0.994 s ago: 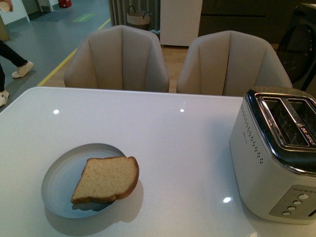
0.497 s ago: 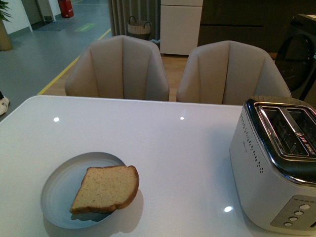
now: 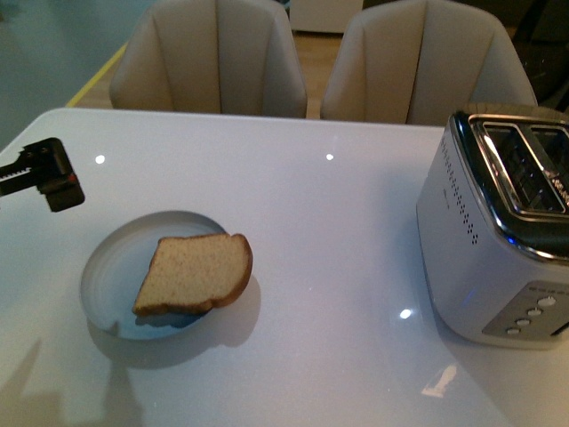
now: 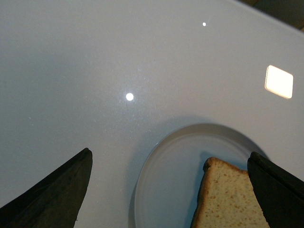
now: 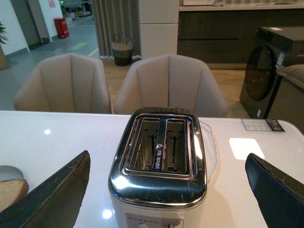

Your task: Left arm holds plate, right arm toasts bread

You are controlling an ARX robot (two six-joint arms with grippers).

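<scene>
The black left gripper (image 4: 168,154), fingers spread wide, hangs above the glossy white table (image 3: 311,222). Just ahead of it lies the round pale blue-grey plate (image 4: 156,190), with the light-brown wholemeal bread slice (image 4: 228,199) overhanging its right rim. The right gripper (image 5: 167,156), jaws also apart, faces the silver two-slot toaster (image 3: 480,240), with open tabletop on either side. Two beige chairs (image 3: 213,62) stand beyond.

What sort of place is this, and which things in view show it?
Probably a home-style kitchen and dining area, perhaps a mock-up: a toaster and a plate with bread on a white table, two padded chairs, and a washing machine beside dark cabinets behind.
</scene>
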